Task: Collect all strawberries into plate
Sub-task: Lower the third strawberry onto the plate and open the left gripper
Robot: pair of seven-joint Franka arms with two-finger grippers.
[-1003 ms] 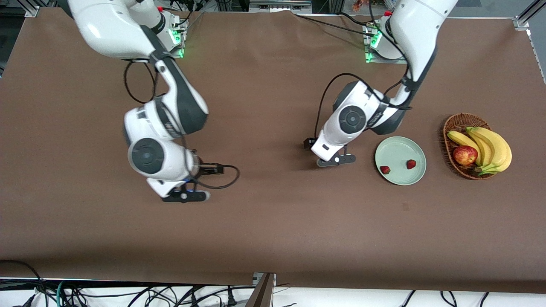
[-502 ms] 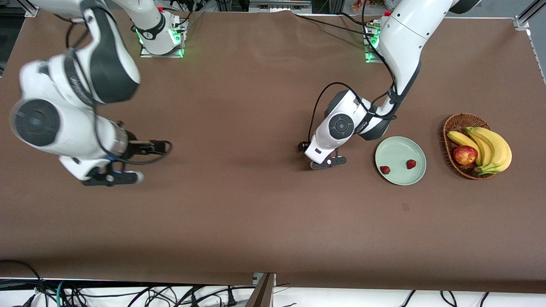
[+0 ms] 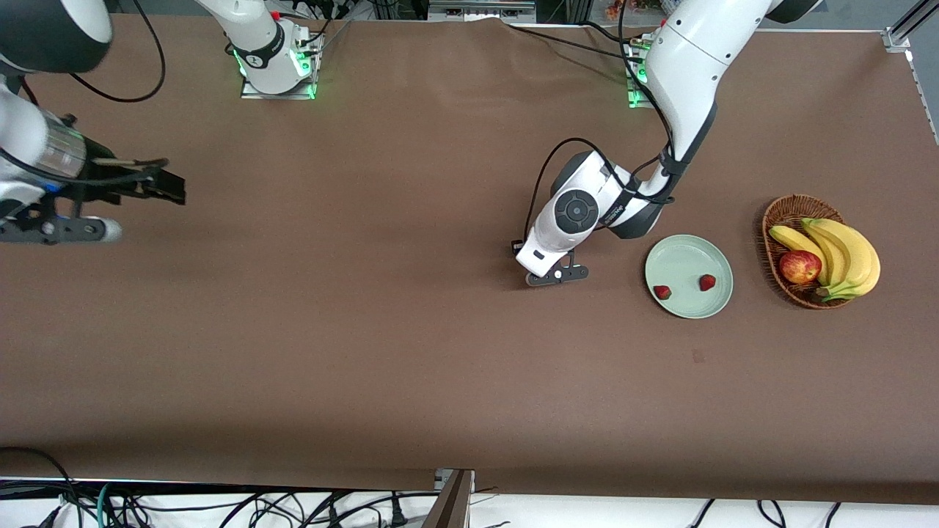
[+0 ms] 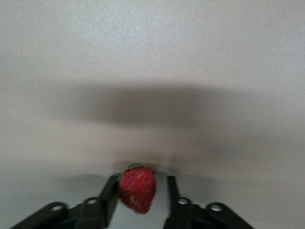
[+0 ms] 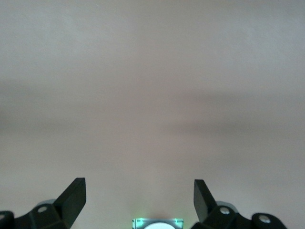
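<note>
Swinging clear since a second ago, the right arm has gone from the middle of the table out to the edge at its own end, where the right gripper [image 3: 51, 229] now hangs with fingers [image 5: 74, 193] spread wide and nothing between them. It is still moving. Over the same second the left arm has drawn in slightly and dropped lower toward the cloth, and its fingers have come together.

Nearest the front edge lies only bare brown table [image 3: 440, 381]. Farther in, toward the left arm's end, sits the mint-green plate [image 3: 678, 253] with two strawberries on it: one strawberry [image 3: 662, 292] by the rim nearest the front edge and a second strawberry [image 3: 707, 282] nearer the basket side. Beside the plate, toward the table's middle, the left gripper [image 3: 557, 276] is down at the cloth. Its wrist view shows the third strawberry [image 4: 137, 190] sitting between the black fingers [image 4: 108, 200], one touching it and the other just beside it, so I'd call it a pinch that is barely made. Nearer the end edge stands the wicker basket [image 3: 785, 213] with bananas [image 3: 843, 253] and a red apple [image 3: 799, 265].

By my reading this is the last berry; once lifted it needs only a short carry to the plate.
</note>
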